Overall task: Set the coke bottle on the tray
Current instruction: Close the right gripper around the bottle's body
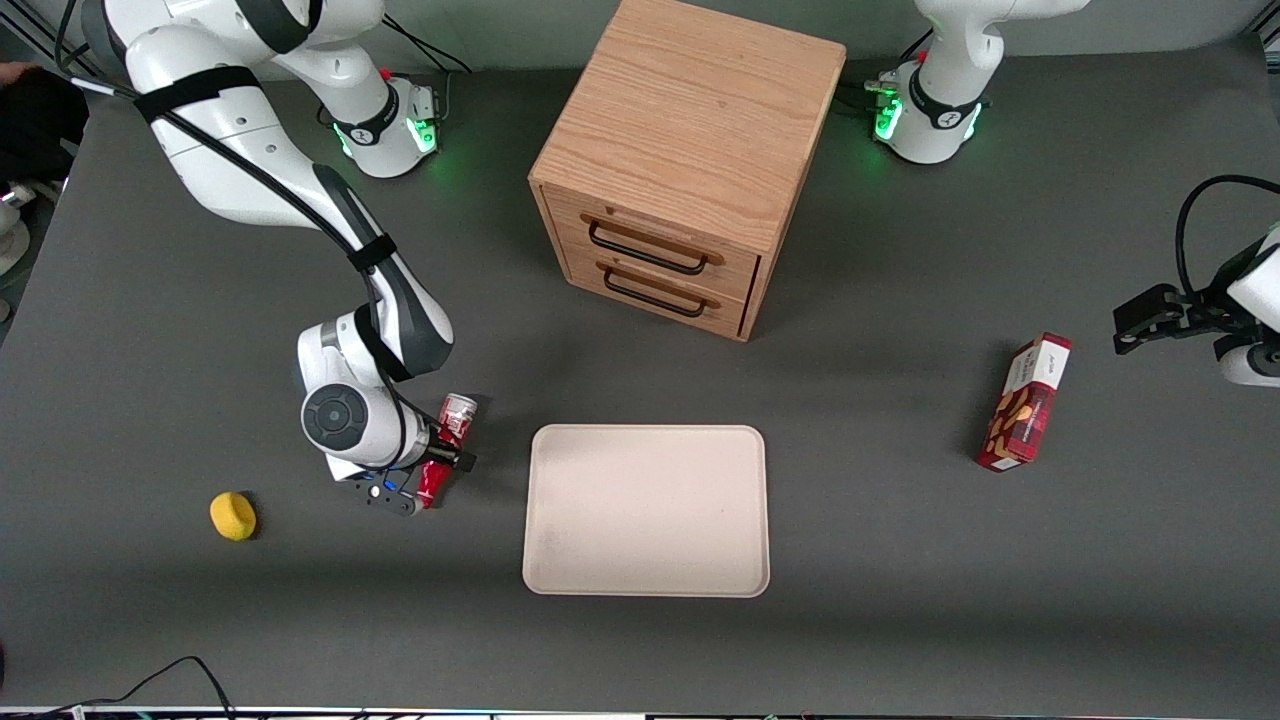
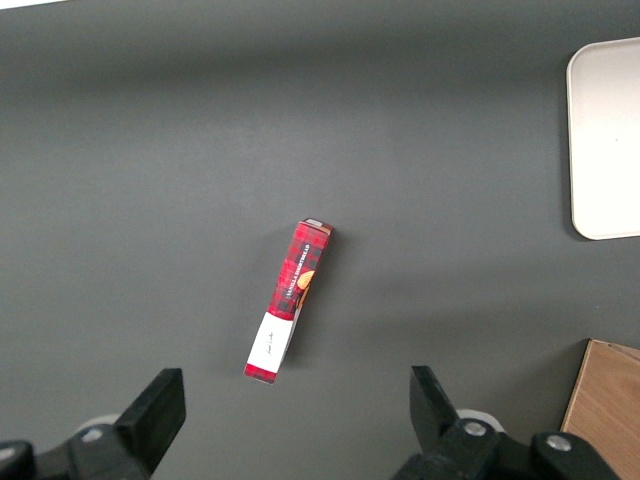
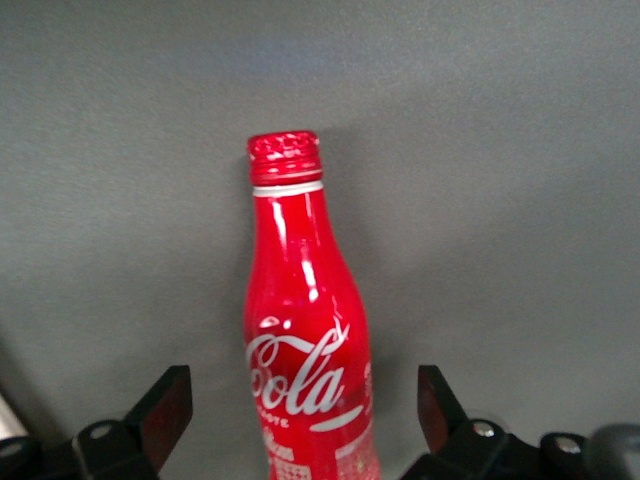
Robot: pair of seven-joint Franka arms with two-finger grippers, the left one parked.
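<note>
The coke bottle [image 1: 456, 420] is a slim red bottle with white script. It lies on the dark table beside the tray's edge toward the working arm's end, silvery base farther from the front camera and cap nearer. My right gripper [image 1: 437, 463] is low over its middle. In the right wrist view the bottle [image 3: 300, 300] lies between the two fingers of the gripper [image 3: 302, 405], which is open with a gap on each side. The cream-beige tray [image 1: 645, 510] lies flat near the table's middle with nothing on it. Its corner also shows in the left wrist view [image 2: 605, 140].
A wooden two-drawer cabinet [image 1: 690, 160] stands farther from the front camera than the tray. A red-and-white snack box [image 1: 1025, 400] lies toward the parked arm's end and shows in the left wrist view [image 2: 290, 300]. A small yellow object [image 1: 233, 516] lies toward the working arm's end.
</note>
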